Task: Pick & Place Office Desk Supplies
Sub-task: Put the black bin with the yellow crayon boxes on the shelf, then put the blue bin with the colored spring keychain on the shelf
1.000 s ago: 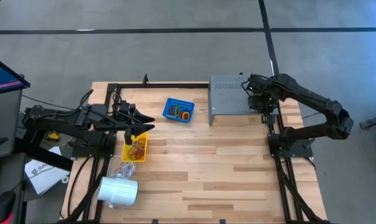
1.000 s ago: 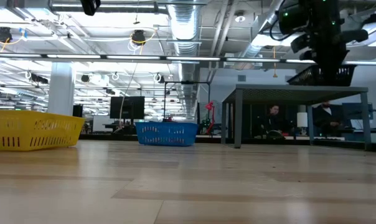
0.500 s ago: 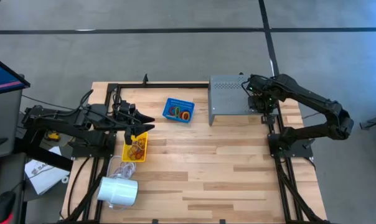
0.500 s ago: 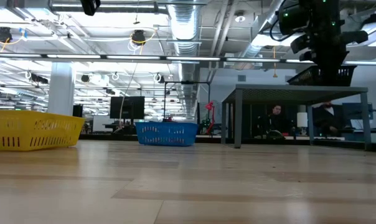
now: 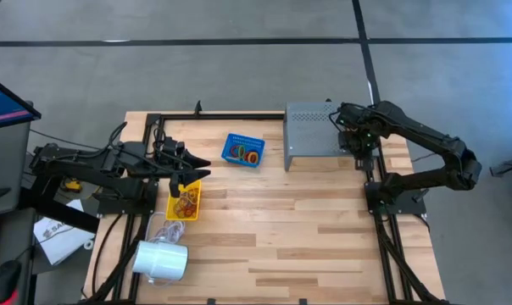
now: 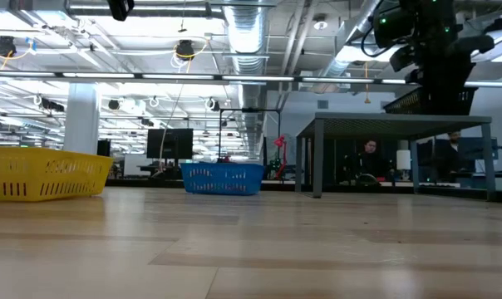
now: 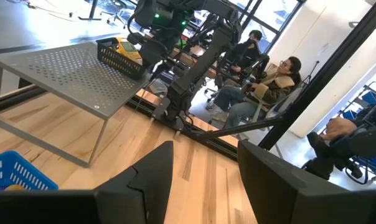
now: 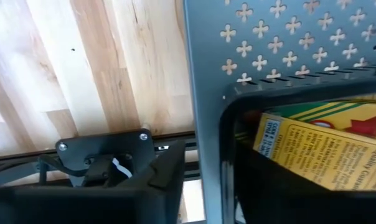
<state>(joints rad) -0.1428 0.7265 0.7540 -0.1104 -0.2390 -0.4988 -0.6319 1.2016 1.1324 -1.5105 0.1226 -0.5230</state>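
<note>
- Right pincer [image 5: 358,141]: upper right of the high view, over the right end of the grey perforated shelf [image 5: 311,129]. In the right wrist view one dark finger [image 8: 154,180] sits outside the rim of a black basket [image 8: 238,134], the other apparently inside it. The fingers stand apart; whether they touch the rim, cannot tell.
- Crayon box [image 8: 319,152]: yellow with green and red print, lying tilted inside the black basket on the shelf. The left wrist view shows the same basket [image 7: 121,57] near the shelf's far edge.
- Left pincer [image 5: 186,178]: left of the high view, above the yellow basket [image 5: 185,200], fingers spread, nothing between them. Waiting.
- Rubber bands [image 5: 185,203]: loose in the yellow basket; more in the blue basket [image 5: 243,150], upper middle of the counter [image 5: 273,237].
- White cylinder [image 5: 161,260]: lower left, on its side, not part of the job.
- Risk, rim snag: a finger straddling the basket wall could drag or tip the basket on withdrawal.
- Risk, edge fall: the basket looks close to the shelf's end; a sideways nudge may push it off to the counter.
- Risk, box shift: the tilted crayon box may slide if the basket is jolted.
- Risk, collision: the arm passes close to the shelf top; a low retreat could scrape it.
</note>
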